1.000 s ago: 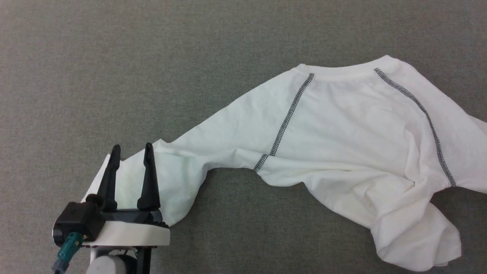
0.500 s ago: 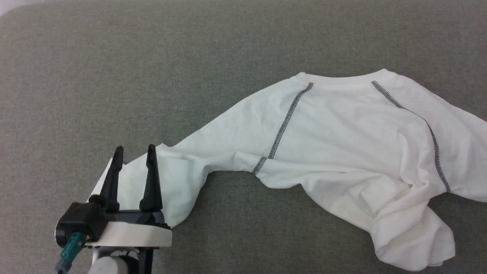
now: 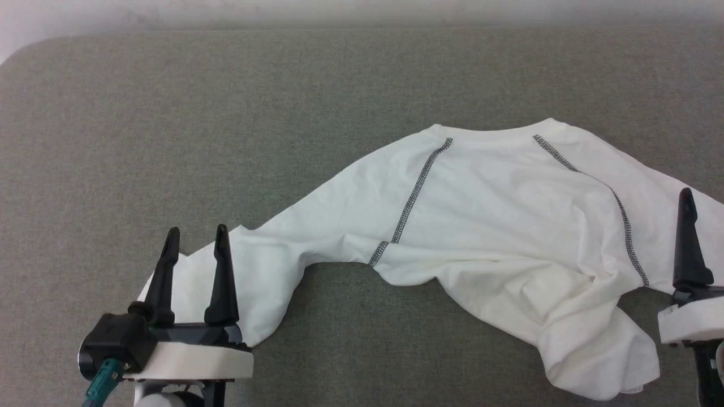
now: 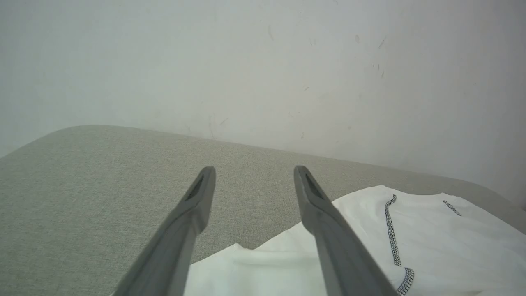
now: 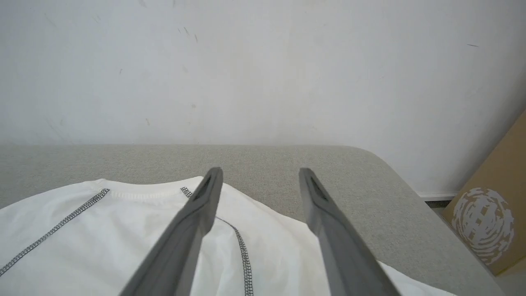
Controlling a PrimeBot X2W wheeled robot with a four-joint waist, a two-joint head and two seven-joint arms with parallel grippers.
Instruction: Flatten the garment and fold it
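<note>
Head view: garment [image 3: 481, 226] lies rumpled across the surface [image 3: 169, 113], left end effector [image 3: 196, 230] released above its sleeve end at lower left, right end effector [image 5: 259, 170] released at the right edge, both seemingly placed to tug it flat.

A bench [image 3: 226, 113] covered in grey-green woven fabric had a rounded corner at 10 o'clock in the head view. Behind it, at 12 o'clock, stood a pale wall [image 4: 263, 61] with small dark scuffs. In the right wrist view, at 4 o'clock, a brown cardboard box [image 5: 505, 176] with a round white print [image 5: 483, 222] stood past the bench's edge, near a white skirting board [image 5: 437, 196].
</note>
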